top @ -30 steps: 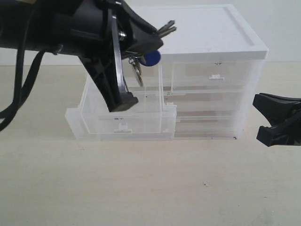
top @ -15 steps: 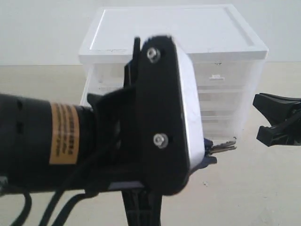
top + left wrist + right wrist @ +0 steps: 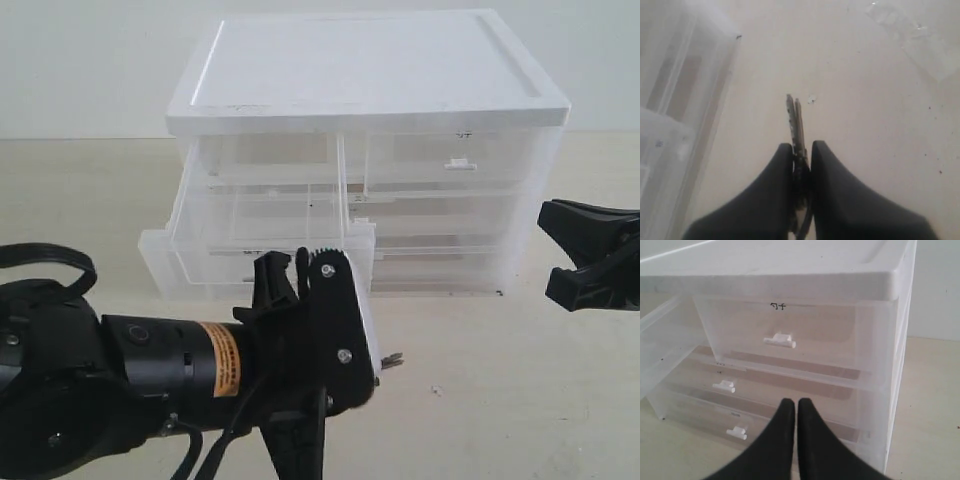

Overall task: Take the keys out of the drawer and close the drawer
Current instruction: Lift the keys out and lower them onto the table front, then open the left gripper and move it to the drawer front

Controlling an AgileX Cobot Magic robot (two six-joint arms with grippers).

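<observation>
Presently, we find the left jaws clamped on the keys [image 3: 796, 125], low over the tabletop [image 3: 500, 400], at five o'clock of the open drawer [image 3: 200, 265]; right jaws closed, empty. We advise releasing clear of the drawer's travel before pushing it home.

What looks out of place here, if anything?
Only the drawer: it sticks out of the cabinet while the other drawers sit flush. The keys are clamped in the left gripper over the table. No spill or damage visible.
</observation>
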